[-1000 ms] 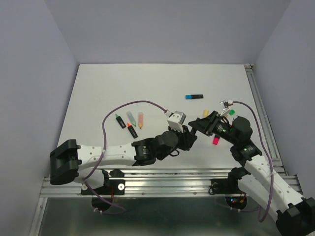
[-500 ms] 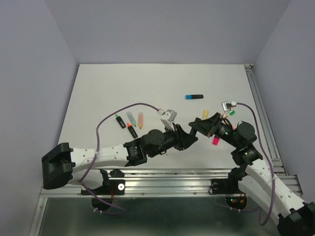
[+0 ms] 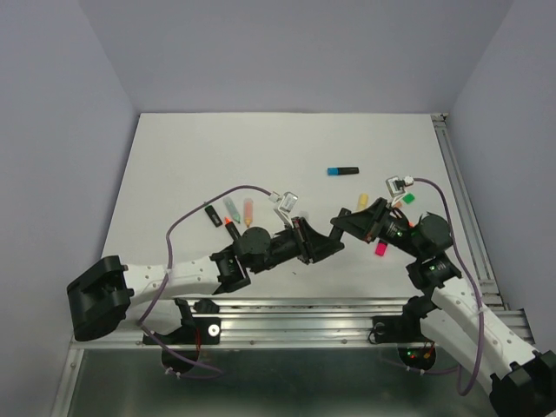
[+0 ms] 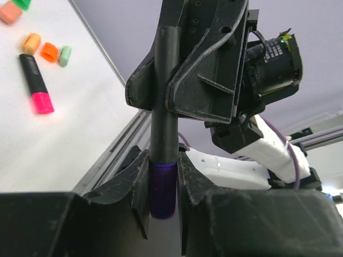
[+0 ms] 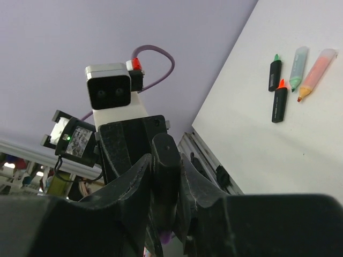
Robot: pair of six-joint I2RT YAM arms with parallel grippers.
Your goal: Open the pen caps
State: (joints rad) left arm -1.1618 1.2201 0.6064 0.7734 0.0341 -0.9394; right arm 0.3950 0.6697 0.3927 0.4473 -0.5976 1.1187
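Observation:
Both grippers hold one stubby black highlighter (image 4: 163,96) between them above the table's front middle. My left gripper (image 4: 162,201) is shut on its purple cap (image 4: 162,187); the cap still sits against the body's end. My right gripper (image 5: 166,184) is shut on the black body (image 5: 166,171), with a sliver of purple showing below. In the top view the left gripper (image 3: 318,244) and right gripper (image 3: 340,228) meet tip to tip. The pen's black body shows between them there.
A blue-capped highlighter (image 3: 342,171) lies at the back. A pink-capped one (image 3: 380,248) and loose yellow (image 3: 363,200) and green (image 3: 409,199) caps lie by the right arm. Several uncapped highlighters (image 3: 232,217) lie left. Loose caps (image 4: 50,51) show in the left wrist view.
The left arm has drawn back to the left and its wrist has turned. The joined grippers have shifted slightly left. Both stay shut on the purple-capped highlighter.

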